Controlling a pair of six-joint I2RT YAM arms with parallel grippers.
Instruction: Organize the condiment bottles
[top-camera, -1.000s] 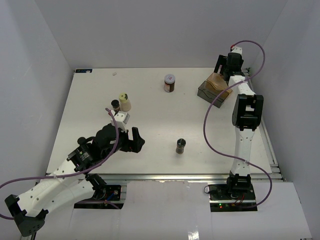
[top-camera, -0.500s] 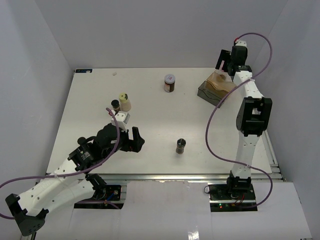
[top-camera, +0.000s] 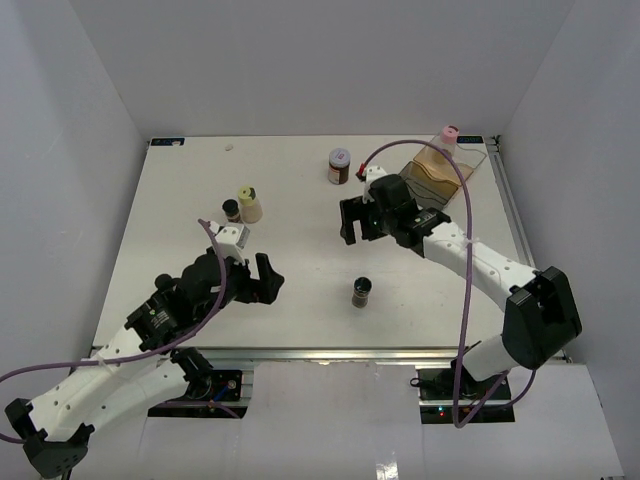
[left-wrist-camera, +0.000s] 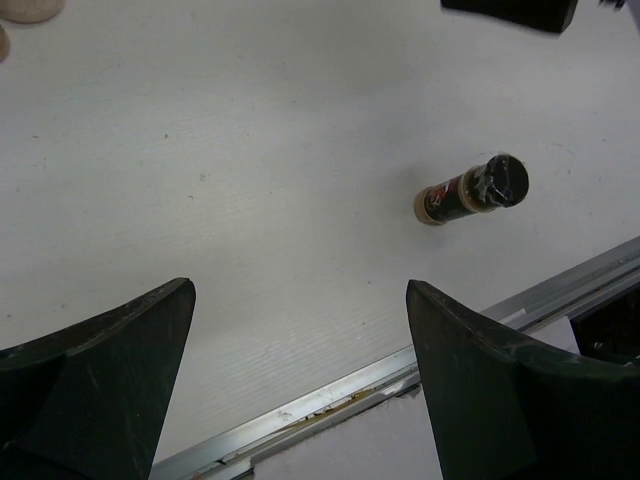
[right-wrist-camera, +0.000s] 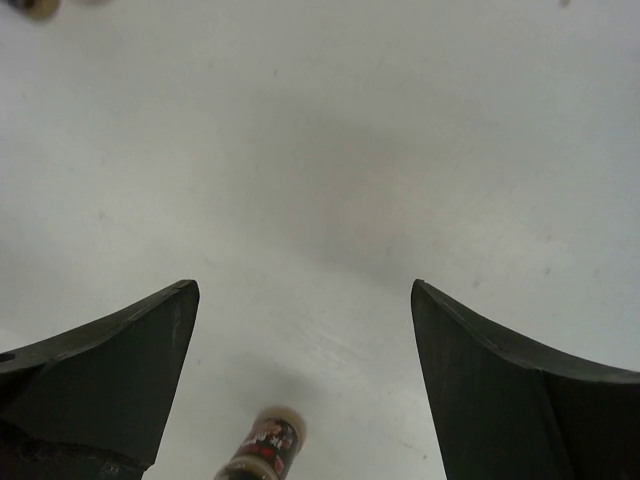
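A dark bottle with a black cap (top-camera: 361, 292) stands near the table's front middle. It also shows in the left wrist view (left-wrist-camera: 472, 189) and the right wrist view (right-wrist-camera: 262, 452). A brown jar with a pale cap (top-camera: 340, 165) stands at the back middle. A cream bottle with a yellow cap (top-camera: 249, 205) and a small dark jar (top-camera: 231, 209) stand together at the left. A pink-capped bottle (top-camera: 447, 135) stands at the far end of the amber tray (top-camera: 470, 165). My left gripper (top-camera: 268, 282) is open and empty, left of the black-capped bottle. My right gripper (top-camera: 352, 222) is open and empty, behind that bottle.
The metal rail of the table's front edge (left-wrist-camera: 330, 392) runs just below my left gripper (left-wrist-camera: 298, 290). White walls close in the left, back and right sides. The right arm's cable (top-camera: 468, 250) loops over the table's right part.
My right arm has swung from the tray at the back right to the table's middle, leaving the pink-capped bottle in the tray. My left gripper shifted slightly.
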